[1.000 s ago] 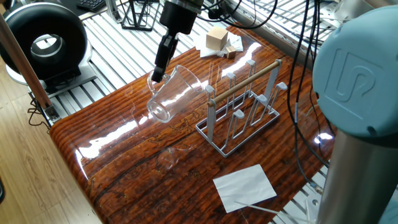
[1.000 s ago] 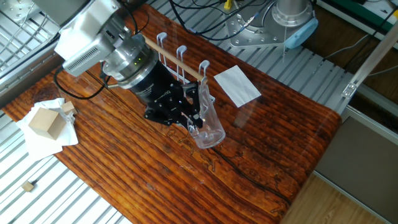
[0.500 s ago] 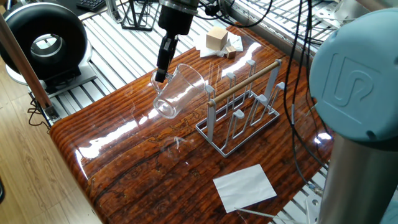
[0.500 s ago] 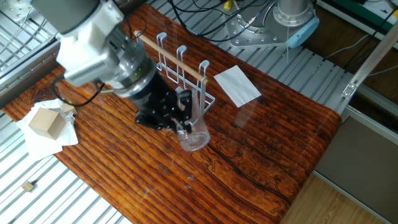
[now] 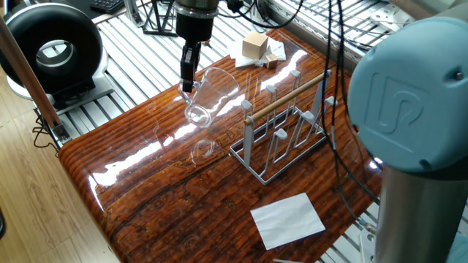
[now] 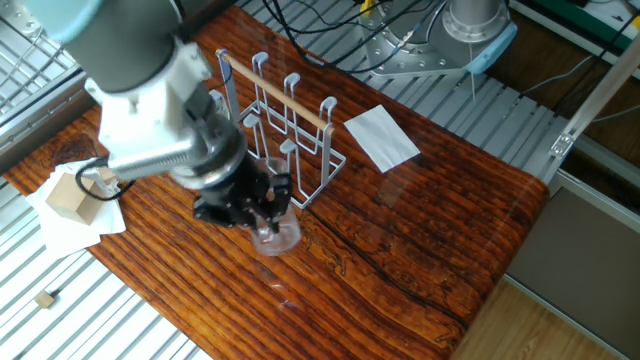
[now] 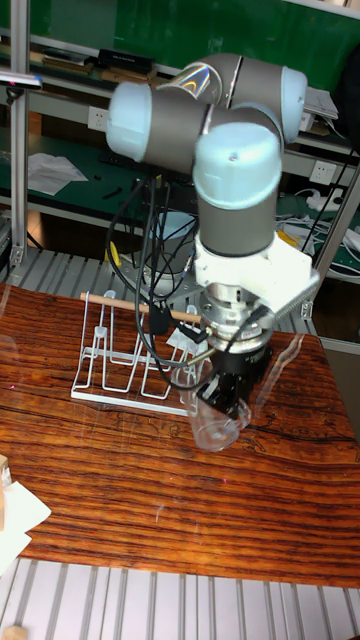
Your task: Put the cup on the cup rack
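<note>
1. Gripper (image 5: 189,82): two black fingers pointing down, clamped on the handle of the cup; above the table, on the side of the rack away from the sheet of paper.
2. Cup (image 5: 207,97): clear glass, held tilted in the air, mouth turned up; beside the cup rack, not touching it; in the tall fixed view it hangs below the wrist (image 7: 225,400), near the rack's right end.
3. Cup rack (image 5: 281,131): pale wire stand, upright pegs, light wooden rod across the top; standing on the table; every peg bare.
4. Table (image 5: 146,197): glossy, dark red-brown wood grain.
5. Sheet of white paper (image 5: 288,218): flat on the table, near the rack's base.
6. Wooden block (image 5: 254,45): pale cube on crumpled white paper at the table's far corner.
</note>
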`<state>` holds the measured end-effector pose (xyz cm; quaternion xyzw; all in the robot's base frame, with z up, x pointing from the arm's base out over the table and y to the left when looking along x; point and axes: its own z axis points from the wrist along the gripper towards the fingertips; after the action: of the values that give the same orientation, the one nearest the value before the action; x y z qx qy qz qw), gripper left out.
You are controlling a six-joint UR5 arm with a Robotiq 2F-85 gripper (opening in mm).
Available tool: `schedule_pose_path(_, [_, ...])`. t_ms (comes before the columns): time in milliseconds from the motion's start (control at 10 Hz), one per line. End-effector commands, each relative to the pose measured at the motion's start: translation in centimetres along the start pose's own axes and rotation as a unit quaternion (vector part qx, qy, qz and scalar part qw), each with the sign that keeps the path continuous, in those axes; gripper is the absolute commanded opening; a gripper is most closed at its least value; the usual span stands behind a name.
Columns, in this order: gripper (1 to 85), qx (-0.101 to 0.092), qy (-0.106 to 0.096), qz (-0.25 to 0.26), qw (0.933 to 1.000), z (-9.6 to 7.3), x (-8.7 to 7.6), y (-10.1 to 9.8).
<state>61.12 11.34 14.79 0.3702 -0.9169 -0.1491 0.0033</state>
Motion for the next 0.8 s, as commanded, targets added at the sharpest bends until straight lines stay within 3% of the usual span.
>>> schedule_pose_path(0, [1.0, 0.044, 0.018, -0.003, 0.9989, 0.8, -0.6, -2.5])
schedule_pose_path(400, [1.0, 0.066, 0.016, 0.005, 0.9977, 2.6, -0.6, -4.1])
schedule_pose_path(700, [1.0, 0.093, 0.018, 0.009, 0.9954, 4.9, 0.2, -6.0])
